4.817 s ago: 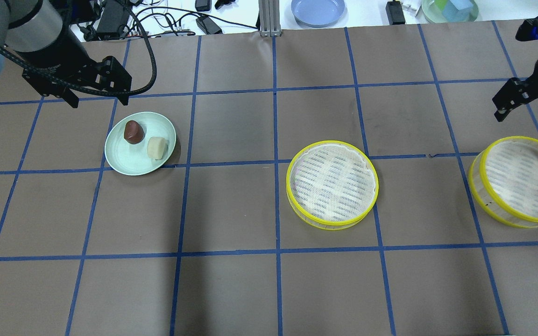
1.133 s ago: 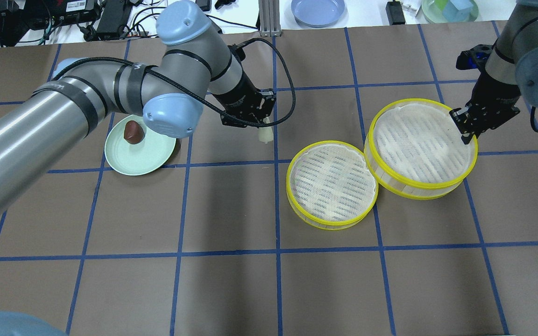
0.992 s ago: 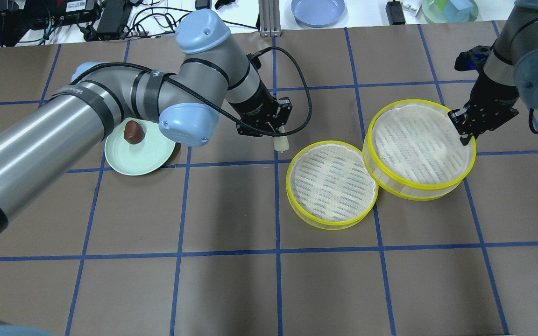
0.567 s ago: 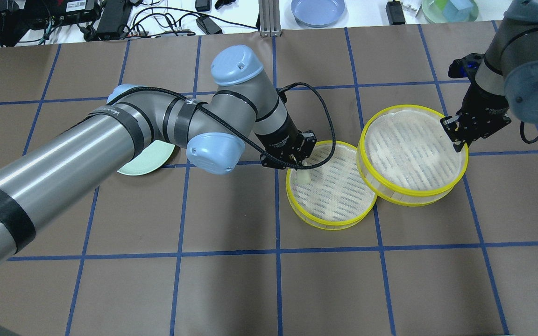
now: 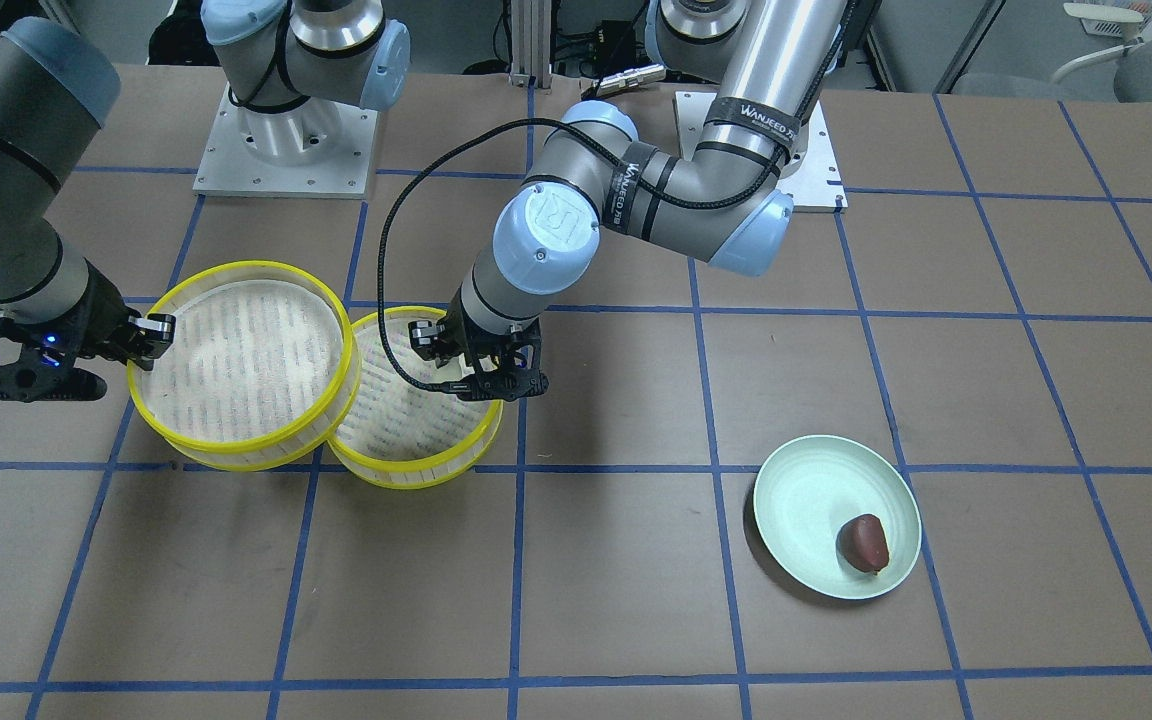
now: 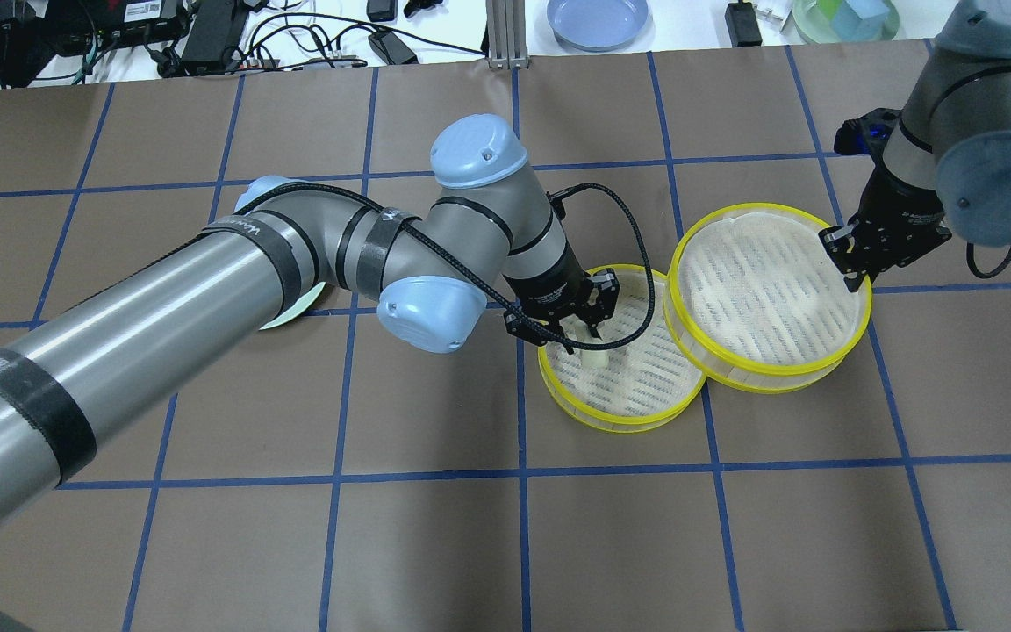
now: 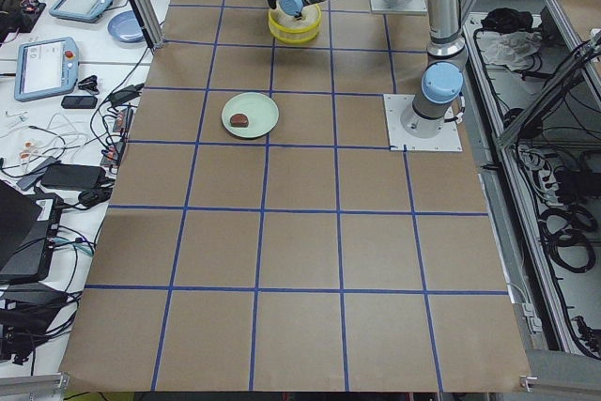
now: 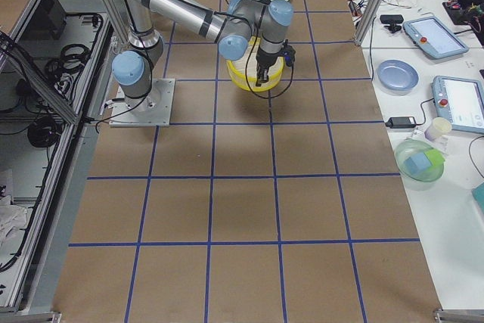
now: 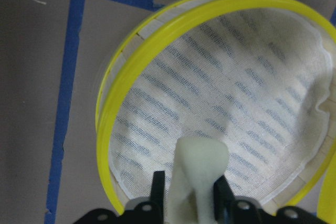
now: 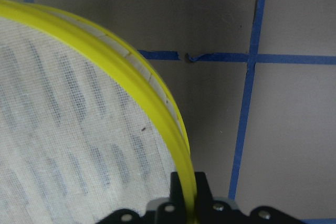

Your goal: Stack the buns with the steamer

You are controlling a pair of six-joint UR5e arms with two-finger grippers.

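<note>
My left gripper is shut on the cream-white bun and holds it above the yellow-rimmed steamer tray. The left wrist view shows the bun squeezed between the fingers over the tray's cloth liner. My right gripper is shut on the rim of a second steamer tray, held so that it overlaps the first tray's right edge. The pinched rim also shows in the right wrist view. The reddish-brown bun lies on the pale green plate.
In the overhead view my left arm hides most of the green plate. A blue plate, a green bowl with blocks and cables lie beyond the mat's far edge. Blue tape lines grid the brown mat.
My left gripper has carried the cream-white bun rightward from the plate and down to just above the first steamer tray. My right gripper has moved the second tray leftward until it overlaps the first.
</note>
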